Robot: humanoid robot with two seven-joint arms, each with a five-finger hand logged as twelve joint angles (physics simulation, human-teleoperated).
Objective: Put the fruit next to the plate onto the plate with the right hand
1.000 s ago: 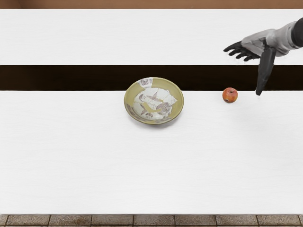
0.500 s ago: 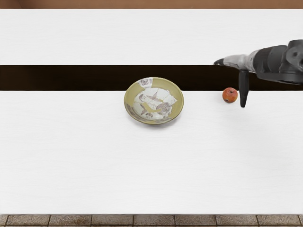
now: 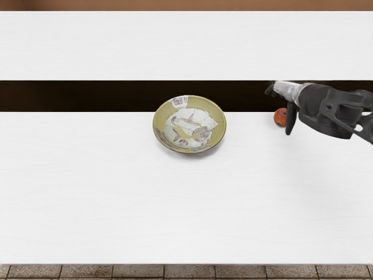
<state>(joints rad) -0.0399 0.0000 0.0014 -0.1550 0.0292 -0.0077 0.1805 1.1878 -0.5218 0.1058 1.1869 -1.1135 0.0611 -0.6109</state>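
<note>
Head view. White table (image 3: 175, 204) fills most of the frame. A dark gap runs across it just behind the plate, with another white surface beyond that gap. A strip of brown tiled floor (image 3: 186, 272) shows along the bottom edge, well in front of the plate.

Plate (image 3: 158, 119): olive-yellow rim, pale centre with a painted figure pattern. It sits flat on the table near its far edge, roughly mid-frame, with nothing on it.

Fruit (image 3: 280, 116): small, round, red-orange. It rests on the table to the right of the plate, well apart from it and level with its middle, near the same far edge. Its right side is partly covered by the thumb.

Right hand (image 3: 303, 100): the arm comes in from the right edge, farther right of the plate than the fruit. Grey and black, seen nearly edge-on. Fingers (image 3: 280, 88) are stretched out toward the plate side, passing above and behind the fruit. The thumb (image 3: 290, 119) hangs straight down against the fruit's right side; contact cannot be confirmed. The hand is spread wide, not closed around anything.
</note>
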